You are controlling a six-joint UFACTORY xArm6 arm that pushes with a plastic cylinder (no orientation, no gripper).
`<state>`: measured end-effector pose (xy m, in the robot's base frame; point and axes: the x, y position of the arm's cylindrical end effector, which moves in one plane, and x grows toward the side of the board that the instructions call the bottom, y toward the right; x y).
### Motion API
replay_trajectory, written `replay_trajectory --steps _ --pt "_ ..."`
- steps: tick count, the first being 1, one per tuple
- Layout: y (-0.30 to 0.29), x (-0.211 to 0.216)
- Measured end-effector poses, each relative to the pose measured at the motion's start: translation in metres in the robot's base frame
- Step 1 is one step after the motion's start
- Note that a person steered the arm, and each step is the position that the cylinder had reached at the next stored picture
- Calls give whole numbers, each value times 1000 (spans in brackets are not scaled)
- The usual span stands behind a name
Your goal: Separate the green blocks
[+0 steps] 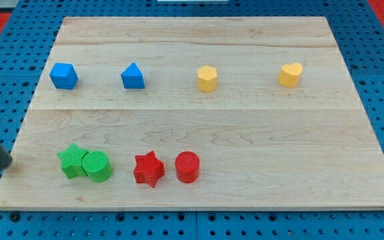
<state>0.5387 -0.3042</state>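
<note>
A green star block and a green cylinder block sit touching each other near the board's bottom left. My tip is the lower end of a dark rod coming in from the view's left edge. It rests at the board's left edge, well to the left of the green star, touching no block.
A red star and a red cylinder lie right of the green pair. Along the top row are a blue cube, a blue triangle block, a yellow hexagon-like block and a yellow heart. The wooden board lies on a blue pegboard.
</note>
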Motion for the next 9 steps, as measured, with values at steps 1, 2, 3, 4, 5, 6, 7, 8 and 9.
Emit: replay_trajectory --steps 1,2,3,4,5,6,7,8,9 --pt "23 -37" --pt "124 -43" --pt "173 -35" --pt "171 -19" --pt "166 -10" --pt "127 -11" --pt "111 -15" --pt "101 -23" --pt "105 -24"
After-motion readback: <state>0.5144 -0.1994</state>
